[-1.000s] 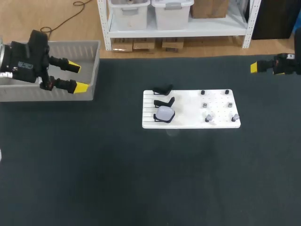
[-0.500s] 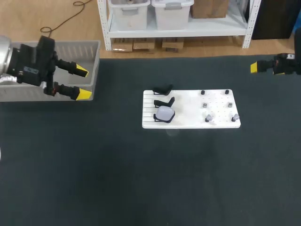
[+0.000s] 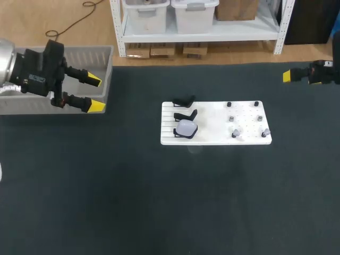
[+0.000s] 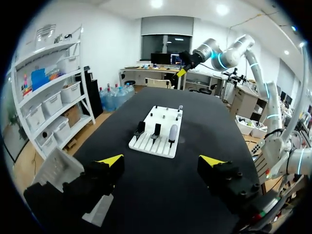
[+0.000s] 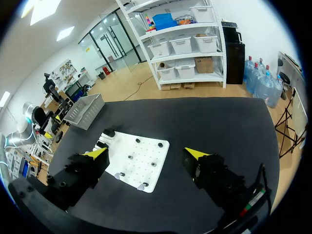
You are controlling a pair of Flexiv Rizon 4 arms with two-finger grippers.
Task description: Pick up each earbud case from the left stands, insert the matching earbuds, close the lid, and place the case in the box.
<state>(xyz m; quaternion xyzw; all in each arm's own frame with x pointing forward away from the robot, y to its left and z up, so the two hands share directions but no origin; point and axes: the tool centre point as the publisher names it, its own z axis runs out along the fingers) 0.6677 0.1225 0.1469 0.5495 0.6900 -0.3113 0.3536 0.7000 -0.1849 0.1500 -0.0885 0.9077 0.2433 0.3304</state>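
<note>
A white board (image 3: pixel 212 121) lies mid-table. Its left side carries three black stands; the two far ones (image 3: pixel 185 100) are bare, and the nearest holds a pale, closed earbud case (image 3: pixel 186 128). Small earbuds (image 3: pixel 235 133) sit on pegs on the board's right half. My left gripper (image 3: pixel 94 94) hangs open and empty at the grey box's (image 3: pixel 108 71) right end. In the left wrist view the left gripper (image 4: pixel 161 161) faces the board (image 4: pixel 146 142) and the case (image 4: pixel 173 132), well short of them. My right gripper (image 3: pixel 288 76) stands open and empty at the far right edge, the board (image 5: pixel 146 161) ahead of it (image 5: pixel 147 153).
The grey box sits at the table's far left corner, also seen beside the left finger (image 4: pixel 58 168) and far off in the right wrist view (image 5: pixel 87 109). Dark cloth covers the table around the board.
My left gripper has shifted a little to the right and toward the front, still over the box's end. The right arm has stayed still.
</note>
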